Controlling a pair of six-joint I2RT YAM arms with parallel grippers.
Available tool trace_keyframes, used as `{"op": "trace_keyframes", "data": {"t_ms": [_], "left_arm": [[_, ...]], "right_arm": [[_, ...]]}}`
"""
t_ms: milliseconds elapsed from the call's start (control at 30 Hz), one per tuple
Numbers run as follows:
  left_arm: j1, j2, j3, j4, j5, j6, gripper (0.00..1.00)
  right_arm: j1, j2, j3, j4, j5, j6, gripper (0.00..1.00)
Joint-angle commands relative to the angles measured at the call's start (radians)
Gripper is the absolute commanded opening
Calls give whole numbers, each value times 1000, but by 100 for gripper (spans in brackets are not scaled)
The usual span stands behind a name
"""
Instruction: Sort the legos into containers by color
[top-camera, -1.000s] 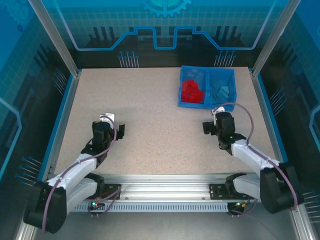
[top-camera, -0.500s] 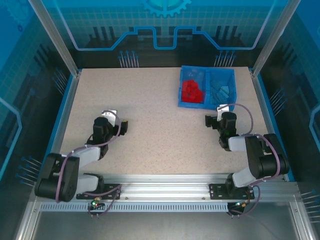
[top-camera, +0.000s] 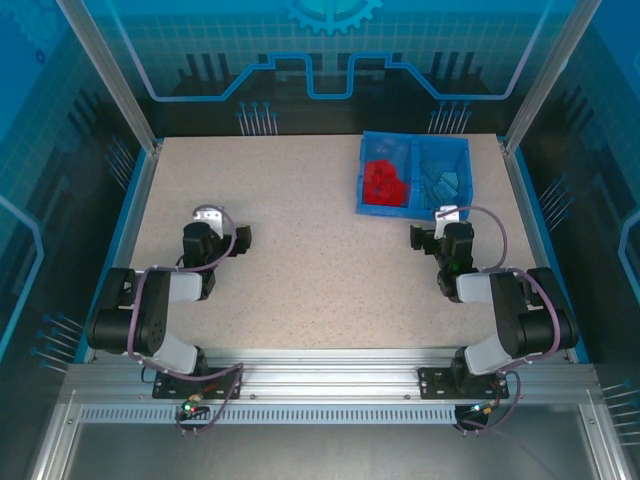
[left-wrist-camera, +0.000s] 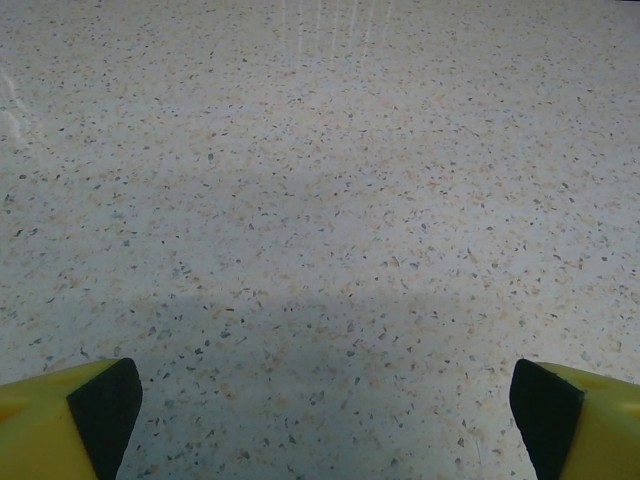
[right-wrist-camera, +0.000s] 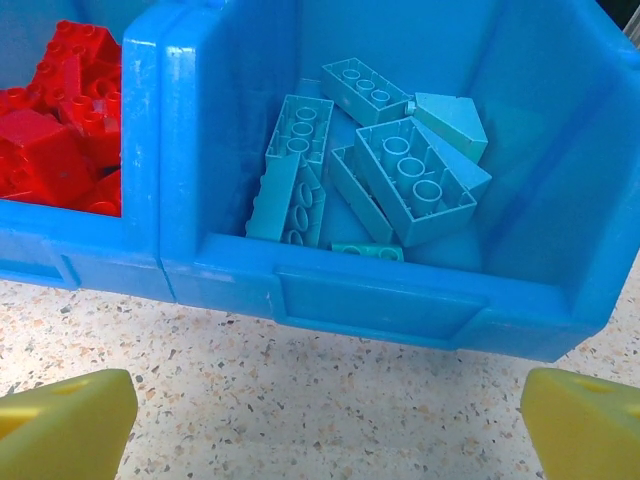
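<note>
Right end effector (right-wrist-camera: 325, 425) before glossy bin (right-wrist-camera: 380, 305)

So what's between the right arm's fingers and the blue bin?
Just bare speckled table, in the right wrist view; the open right fingers hang short of the bin.

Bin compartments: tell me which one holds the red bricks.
The left compartment, left of the central wall, holds the red bricks; the right compartment holds only light blue bricks.
</note>
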Motion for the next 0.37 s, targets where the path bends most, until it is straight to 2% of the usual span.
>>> {"op": "trace_keyframes", "data": {"t_ms": [0, 333], "left_arm": [[3, -2, 10, 42, 25, -16, 99], [-2, -1, 8, 43, 17, -13, 99]], "right_arm": [[4, -3, 10, 30, 11, 9, 100], [-1, -2, 8, 34, 0, 9, 100]]}}
